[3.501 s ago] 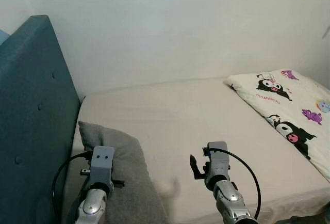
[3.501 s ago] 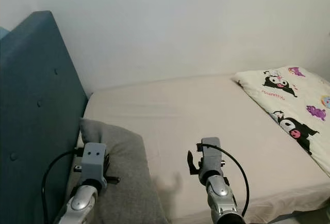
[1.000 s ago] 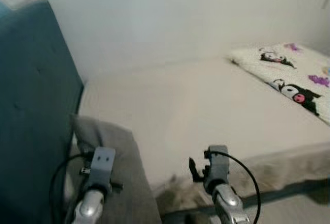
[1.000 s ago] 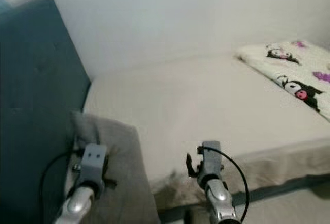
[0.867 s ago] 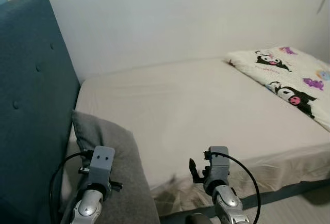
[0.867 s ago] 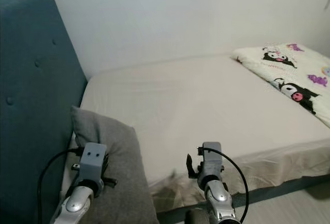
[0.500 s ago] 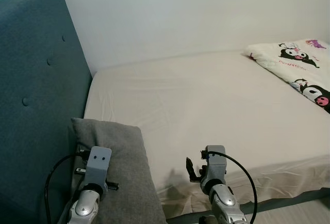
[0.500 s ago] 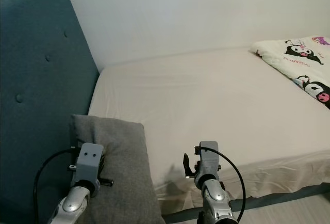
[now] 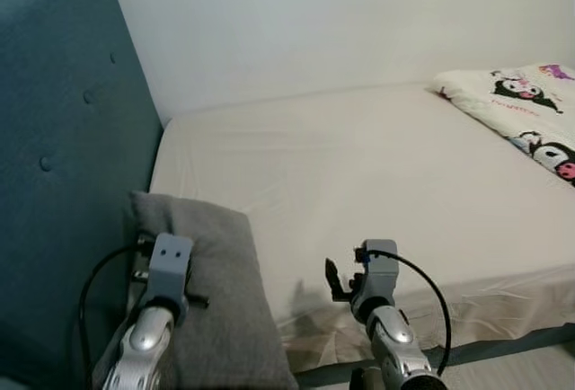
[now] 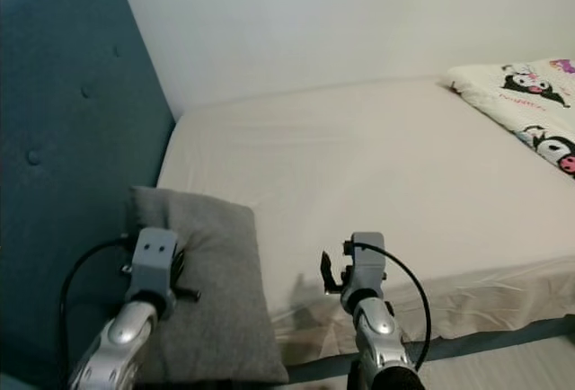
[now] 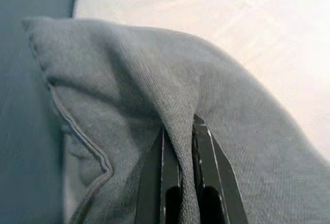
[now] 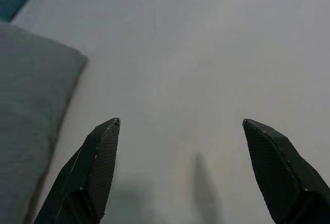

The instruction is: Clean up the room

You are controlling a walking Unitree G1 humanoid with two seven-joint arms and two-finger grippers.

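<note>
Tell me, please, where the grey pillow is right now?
The grey pillow lies at the bed's near left corner beside the teal headboard, pinched by the left gripper.

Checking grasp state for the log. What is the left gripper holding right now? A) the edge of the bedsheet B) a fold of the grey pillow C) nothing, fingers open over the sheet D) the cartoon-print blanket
B: in the left wrist view the left gripper has its fingers pinched on a fold of the grey pillow.
</note>
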